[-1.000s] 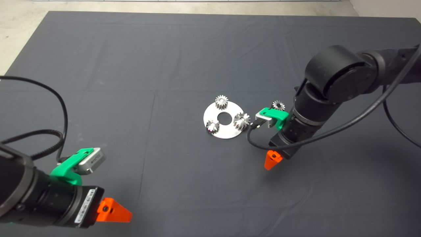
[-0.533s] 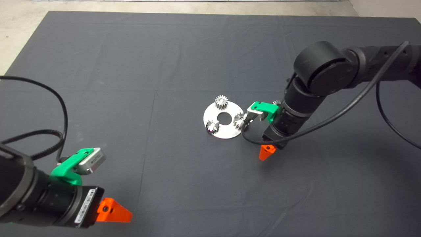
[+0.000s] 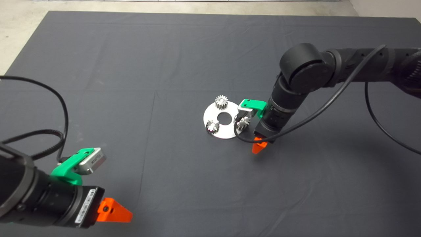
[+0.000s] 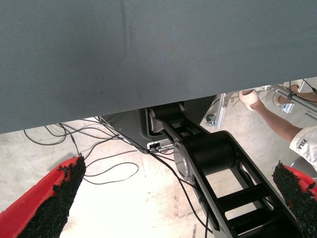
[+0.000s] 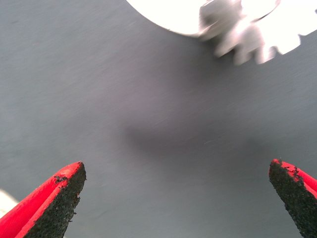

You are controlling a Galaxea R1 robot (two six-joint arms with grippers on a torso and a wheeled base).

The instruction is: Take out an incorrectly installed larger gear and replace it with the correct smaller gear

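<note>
The right gripper hangs low over the mat, its red fingers spread wide with nothing between them. Just ahead of the fingertips in its wrist view sits the larger gear, smeared and cut off by the frame edge, on the rim of the steel disc. From the head view only one red finger shows under the wrist; the green camera mount and a looping black cable cover part of the larger gear, which stands on the disc's edge nearest this gripper. Beyond it on the disc are two silver gears, one on the far side of the centre hole, one across from the gripper. The smaller gear is hidden behind the right arm. Well away, the left gripper waits at the mat's near corner, fingers also wide and empty; its wrist view looks past the mat edge to pale floor with loose cables, the robot's black base and a person's arm.
</note>
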